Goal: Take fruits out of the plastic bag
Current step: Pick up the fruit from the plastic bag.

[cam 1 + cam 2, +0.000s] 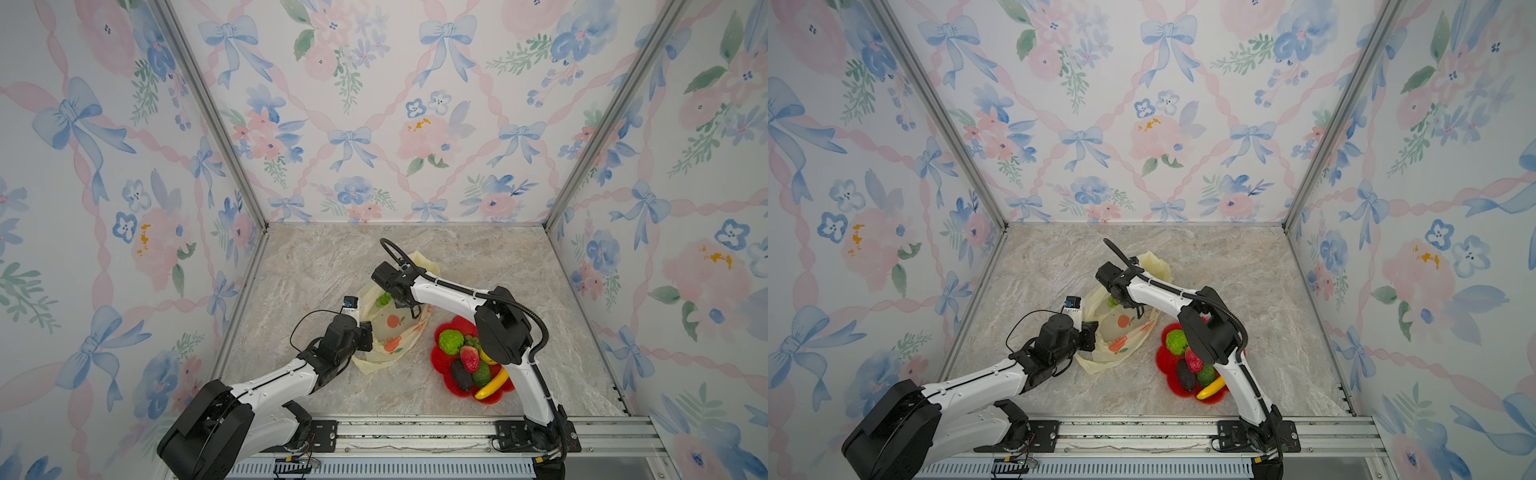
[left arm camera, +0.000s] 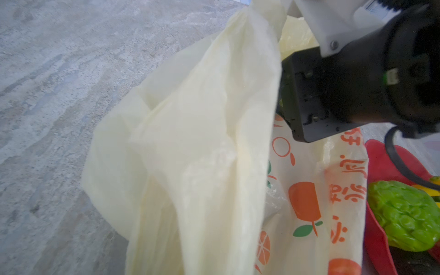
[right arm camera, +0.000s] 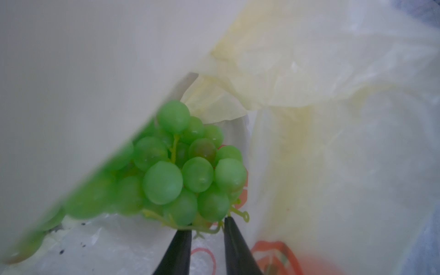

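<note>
The marble table carries the plastic bag, which lies crumpled just left of the red plate. Most of the job looks done: the plate already holds a bumpy green fruit, a strawberry, an avocado, a banana and more. What I judge is left is the green grape bunch, inside the bag toward its far end and showing through the film in a top view. I cannot see whether anything else hides under the folds. My left arm reaches low from the near rail. My left gripper is closed tight at the bag's near-left edge with the film draping up to it, so I take it I am pinching the bag open. My right arm arches past the plate and bends down into the mouth. My right gripper is narrowly open, its tips at the bunch's stem twigs, with nothing clamped that I can make out.
</note>
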Motion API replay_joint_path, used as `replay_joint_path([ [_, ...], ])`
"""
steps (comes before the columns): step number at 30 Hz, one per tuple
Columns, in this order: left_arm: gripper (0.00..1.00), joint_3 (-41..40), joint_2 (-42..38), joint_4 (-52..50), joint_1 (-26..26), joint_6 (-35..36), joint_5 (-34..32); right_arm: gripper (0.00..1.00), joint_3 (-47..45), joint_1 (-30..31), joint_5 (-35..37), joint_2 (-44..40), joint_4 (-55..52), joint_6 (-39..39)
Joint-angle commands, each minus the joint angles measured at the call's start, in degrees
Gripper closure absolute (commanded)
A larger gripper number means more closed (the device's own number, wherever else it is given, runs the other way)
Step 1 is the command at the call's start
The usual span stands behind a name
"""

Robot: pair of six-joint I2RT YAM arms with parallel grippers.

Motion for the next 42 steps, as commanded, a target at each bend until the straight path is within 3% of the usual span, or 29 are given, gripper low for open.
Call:
replay_joint_path([
  [1,0.97,0.2,0.7,0.8,-0.4,0.5,-0.1,0.68,-1.5,-0.5,-0.6,-4.1,2.0,-0.6],
  [4,0.97,0.2,0.7,0.8,-0.5,0.5,-0.1,0.6,-1.2,-0.5,-1.2,-3.9,2.6,-2.5],
  [7,0.96,0.1,0.5,0.7,-0.4,0.6,-0.3,0.59,-0.2,-0.9,-1.7,-3.0,2.1,-2.6],
  [17,0.97,0.1,0.5,0.7,-0.5,0.7,-0.4,0.8,-1.5,-1.3,-1.8,-3.7,2.0,-2.4],
  [42,0.97,0.6,2.4,0.0,-0.4,0.7,-3.4,1.0,-6.2,-0.4,2.6,-10.8,3.2,-3.8],
])
